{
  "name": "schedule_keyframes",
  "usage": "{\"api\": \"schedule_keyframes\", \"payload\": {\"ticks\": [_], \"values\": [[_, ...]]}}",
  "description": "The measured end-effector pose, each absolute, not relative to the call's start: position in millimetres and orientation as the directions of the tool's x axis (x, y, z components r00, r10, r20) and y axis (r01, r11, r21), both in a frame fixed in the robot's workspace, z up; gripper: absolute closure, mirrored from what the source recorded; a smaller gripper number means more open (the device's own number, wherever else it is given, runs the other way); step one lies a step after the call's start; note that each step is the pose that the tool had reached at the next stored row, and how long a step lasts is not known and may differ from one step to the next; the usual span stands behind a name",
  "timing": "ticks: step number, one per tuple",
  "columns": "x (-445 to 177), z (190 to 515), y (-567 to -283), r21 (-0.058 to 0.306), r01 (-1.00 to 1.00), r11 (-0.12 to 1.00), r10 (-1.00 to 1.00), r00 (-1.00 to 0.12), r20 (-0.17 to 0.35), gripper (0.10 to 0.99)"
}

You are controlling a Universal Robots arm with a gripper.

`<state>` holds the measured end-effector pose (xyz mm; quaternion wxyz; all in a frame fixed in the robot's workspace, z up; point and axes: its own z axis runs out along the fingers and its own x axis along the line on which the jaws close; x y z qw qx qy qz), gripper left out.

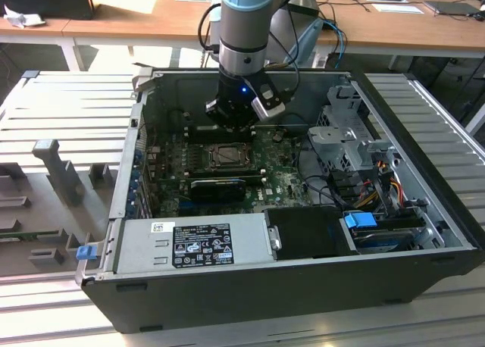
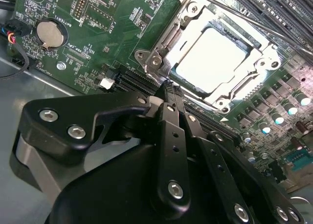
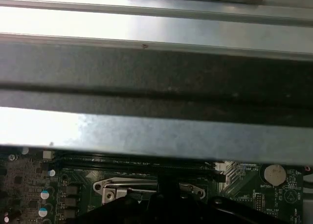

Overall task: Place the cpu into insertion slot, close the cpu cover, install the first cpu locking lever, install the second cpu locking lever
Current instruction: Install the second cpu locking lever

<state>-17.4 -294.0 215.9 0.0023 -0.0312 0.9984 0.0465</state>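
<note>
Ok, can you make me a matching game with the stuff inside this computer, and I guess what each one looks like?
Things:
1. cpu
2. cpu cover
3. coin battery
4. tool

Looks:
a. small, round and silver
b. black, close beside the cpu cover
c. pale square seen through a window
d. silver frame lying over the cpu

Pairs: 1-c, 2-d, 3-a, 4-b
</note>
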Motion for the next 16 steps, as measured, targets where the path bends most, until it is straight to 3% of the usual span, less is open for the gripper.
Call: {"api": "schedule_keyframes", "payload": {"ticks": [16], "values": [[-17.4, 222.5, -298.3, 0.092, -0.058, 0.994, -0.057, -0.998, -0.007, 0.98]]}}
